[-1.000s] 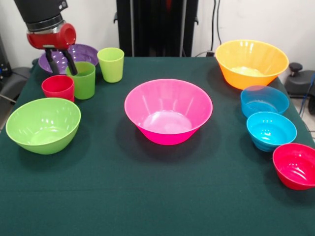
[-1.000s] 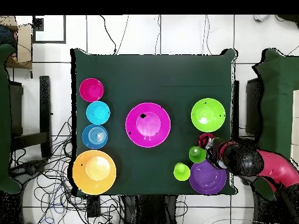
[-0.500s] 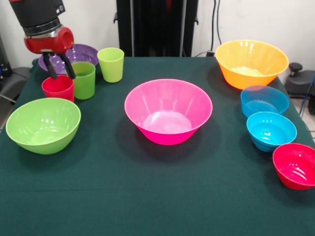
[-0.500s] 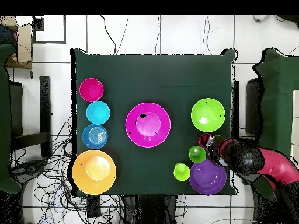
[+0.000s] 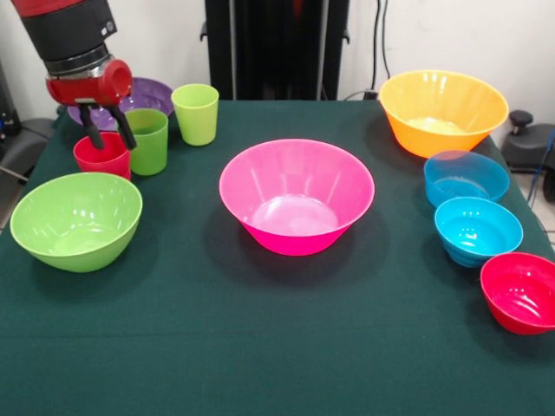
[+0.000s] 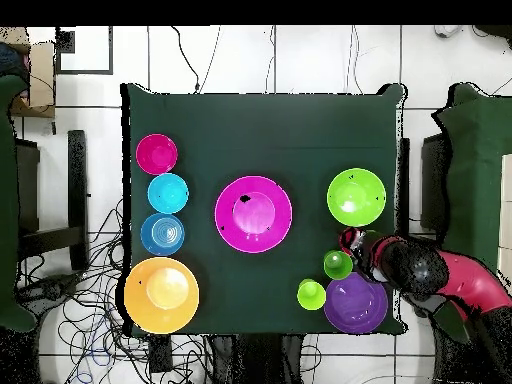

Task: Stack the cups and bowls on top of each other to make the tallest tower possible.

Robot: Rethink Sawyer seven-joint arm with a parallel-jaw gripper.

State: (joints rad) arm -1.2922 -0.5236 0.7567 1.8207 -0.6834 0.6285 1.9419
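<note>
A dark green cloth covers my table (image 5: 286, 347). My gripper (image 5: 107, 136) hangs with its two fingers spread apart, holding nothing, straddling the rim of the short red cup (image 5: 102, 156) directly beneath it. Just beside stands the green cup (image 5: 147, 141), the lime cup (image 5: 195, 113) beyond. Nearby sit the purple bowl (image 5: 147, 93) and lime-green bowl (image 5: 75, 219); the pink bowl (image 5: 297, 195) lies well apart.

In the front view, one big bowl (image 5: 297, 195) sits mid-table (image 5: 277, 347). Three cups (image 5: 148, 140) cluster far left, behind another bowl (image 5: 76, 218). Three small bowls (image 5: 478, 229) line the right edge.
</note>
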